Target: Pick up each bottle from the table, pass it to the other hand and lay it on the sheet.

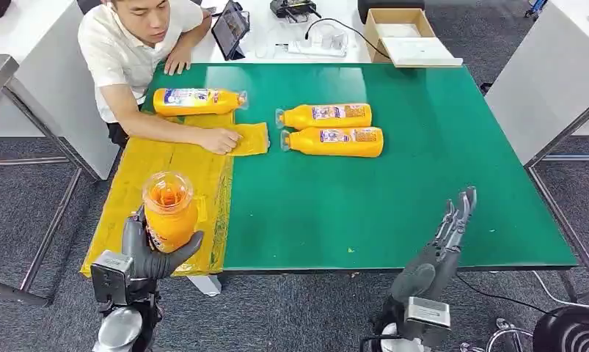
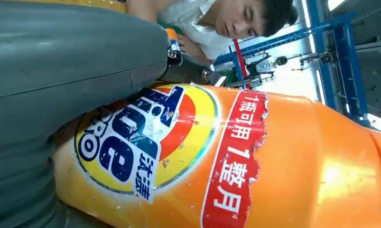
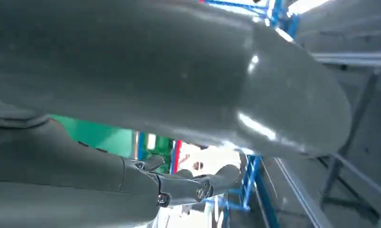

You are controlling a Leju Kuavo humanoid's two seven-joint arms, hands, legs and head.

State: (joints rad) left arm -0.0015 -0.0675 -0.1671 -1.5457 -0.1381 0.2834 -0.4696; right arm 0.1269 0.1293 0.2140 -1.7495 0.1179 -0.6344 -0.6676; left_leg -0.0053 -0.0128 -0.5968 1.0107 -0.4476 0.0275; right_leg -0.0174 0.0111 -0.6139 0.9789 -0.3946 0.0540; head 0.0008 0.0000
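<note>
Bottle (image 1: 169, 210) gripped upright by left hand (image 1: 148, 253) fingers; right hand (image 1: 441, 246) fingers apart, holding nothing.

Desk (image 1: 438, 183): green top, centre of frame, metal legs. Floor (image 1: 291, 315): grey carpet, lower frame and both sides. White table (image 1: 276, 44): upper centre, carrying a tablet (image 1: 230, 29), cables and an open cardboard box (image 1: 403, 33). White cabinet (image 1: 548, 73): upper right. Seated person (image 1: 130, 51): upper left, white shirt. Blue metal frame (image 2: 340, 42): left wrist view, brightly backlit.
</note>
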